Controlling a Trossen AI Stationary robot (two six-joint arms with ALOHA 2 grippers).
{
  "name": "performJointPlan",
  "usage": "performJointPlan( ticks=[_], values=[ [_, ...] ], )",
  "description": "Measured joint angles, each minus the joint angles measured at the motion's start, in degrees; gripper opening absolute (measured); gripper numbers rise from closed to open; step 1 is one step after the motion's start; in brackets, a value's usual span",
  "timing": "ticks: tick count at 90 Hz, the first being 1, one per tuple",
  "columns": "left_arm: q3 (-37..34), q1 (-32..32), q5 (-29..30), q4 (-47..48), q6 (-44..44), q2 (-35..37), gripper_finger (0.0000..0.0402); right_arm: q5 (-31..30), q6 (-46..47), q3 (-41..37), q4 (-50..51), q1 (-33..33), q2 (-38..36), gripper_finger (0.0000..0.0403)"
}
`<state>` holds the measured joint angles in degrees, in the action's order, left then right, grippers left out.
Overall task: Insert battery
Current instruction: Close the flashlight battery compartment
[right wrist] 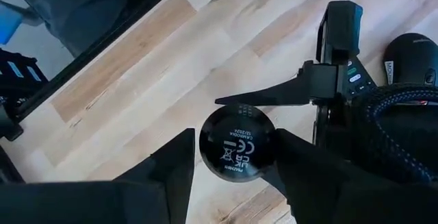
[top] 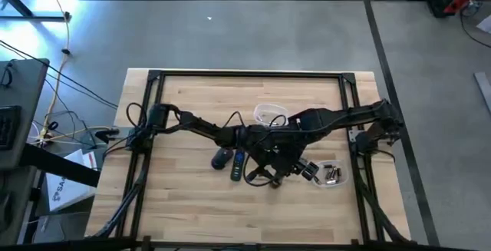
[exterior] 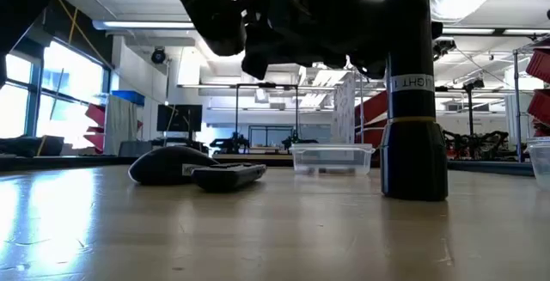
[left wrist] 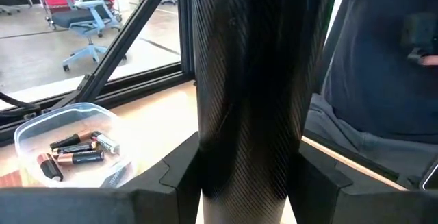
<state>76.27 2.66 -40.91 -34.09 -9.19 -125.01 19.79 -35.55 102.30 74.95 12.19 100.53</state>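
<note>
**Both hands on the upright flashlight, batteries in their tub**

Grey concrete floor [top: 230, 28] surrounds the light wooden worktop [top: 192, 97], and both dark arms reach in to meet near its middle.

Farthest left of the items lies a black computer mouse [top: 222, 157]. A dark remote control [top: 238, 166] lies just beside it on the right.

Next comes the black flashlight [exterior: 412, 143], which stands upright on the wood. The left hand [left wrist: 250, 183] has its two fingers pressed to either side of the ribbed barrel and holds it around the body. The right hand [right wrist: 236, 162] is above the flashlight, looking down on its round end with printed marks. Its fingers are closed in against that end from both sides.

Behind the hands, toward the far edge, sits a clear plastic tub [top: 270, 115], and I cannot tell whether it holds anything. To the right of the hands, near the right arm's base, is a second clear tub [top: 331, 176] holding the batteries [left wrist: 75, 152]. Several copper-and-black cells lie loose in it, and none is in either hand.

Past the worktop's edge, the left wrist camera shows a person in a dark blue top [left wrist: 383, 59]
</note>
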Motion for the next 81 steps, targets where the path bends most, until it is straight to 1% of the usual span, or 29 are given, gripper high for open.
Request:
performJointPlan(
  ticks=[17,34,53,59,81],
  values=[
    [0.0,0.0,-0.2,0.0,0.0,0.0,0.0146,-2.7,0.2,0.0,0.0,0.0,0.0,0.0167],
    [0.0,0.0,-0.2,0.0,0.0,0.0,0.0146,-2.7,0.2,0.0,0.0,0.0,0.0,0.0167],
    [0.0,0.0,0.0,0.0,-0.1,0.0,0.0146,-2.8,2.2,0.0,0.4,0.6,0.0,0.0168],
    [0.0,0.0,0.0,0.0,0.0,0.0,0.0146,-2.8,3.6,0.0,0.4,0.7,0.0,0.0172],
    [0.0,0.0,0.0,0.0,0.0,0.0,0.0146,-2.8,3.4,0.0,0.2,0.7,0.0,0.0202]
  ],
)
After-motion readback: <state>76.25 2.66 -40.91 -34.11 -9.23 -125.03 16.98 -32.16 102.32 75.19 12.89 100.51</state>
